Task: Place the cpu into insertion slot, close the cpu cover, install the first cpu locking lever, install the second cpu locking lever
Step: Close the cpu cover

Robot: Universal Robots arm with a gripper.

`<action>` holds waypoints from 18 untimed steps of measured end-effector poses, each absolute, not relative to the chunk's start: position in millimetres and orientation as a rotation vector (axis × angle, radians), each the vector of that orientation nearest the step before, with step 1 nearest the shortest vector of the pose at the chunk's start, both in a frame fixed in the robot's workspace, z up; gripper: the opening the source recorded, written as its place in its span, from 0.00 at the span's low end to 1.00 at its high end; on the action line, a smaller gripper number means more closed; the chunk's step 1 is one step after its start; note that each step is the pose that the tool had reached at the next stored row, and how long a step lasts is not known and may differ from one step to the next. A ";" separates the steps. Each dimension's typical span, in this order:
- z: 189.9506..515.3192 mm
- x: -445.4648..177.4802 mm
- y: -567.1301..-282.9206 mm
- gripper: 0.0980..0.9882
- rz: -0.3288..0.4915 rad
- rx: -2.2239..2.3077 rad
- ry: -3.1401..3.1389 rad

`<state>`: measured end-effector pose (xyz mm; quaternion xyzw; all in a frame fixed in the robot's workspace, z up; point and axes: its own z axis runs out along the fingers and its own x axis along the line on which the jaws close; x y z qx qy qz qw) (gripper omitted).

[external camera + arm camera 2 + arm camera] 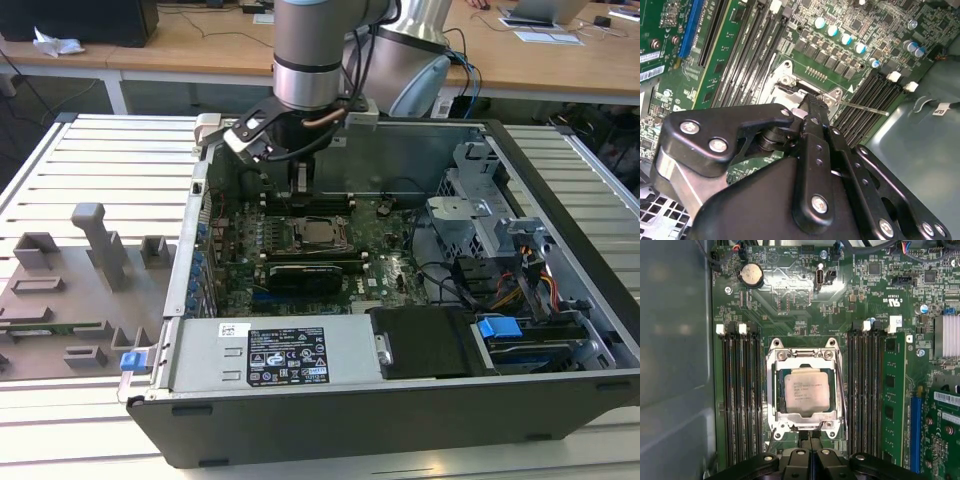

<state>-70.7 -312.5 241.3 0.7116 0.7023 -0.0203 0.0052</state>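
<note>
The cpu (807,392), a silvery-grey square chip, lies flat in the insertion slot (830,426) on the green motherboard, also seen as the cpu (320,234) in the exterior view. The cpu cover (773,405) is down around it, its window framing the chip. A thin wire locking lever (840,390) runs along one side of the socket; in the second wrist view a lever rod (865,108) sticks out from the socket's corner over the memory slots. My gripper (810,439) is shut, holding nothing, its tip (812,102) at the socket's edge. It hangs inside the case (300,180).
Long black memory slots (740,400) flank the socket, with one green module (888,405) fitted. A black expansion card (305,275), a grey power supply (270,355) and a drive cage (480,220) crowd the case. A grey fixture tray (70,300) lies at the exterior view's left.
</note>
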 end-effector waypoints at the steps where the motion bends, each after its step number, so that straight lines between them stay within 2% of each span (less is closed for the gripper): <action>1: 241.2 -72.0 -312.5 0.01 -0.064 2.228 2.199; 14: 239.1 -82.8 -312.5 0.01 -0.064 2.228 2.199; 18: 222.9 -75.3 -312.5 0.01 -0.065 2.228 2.199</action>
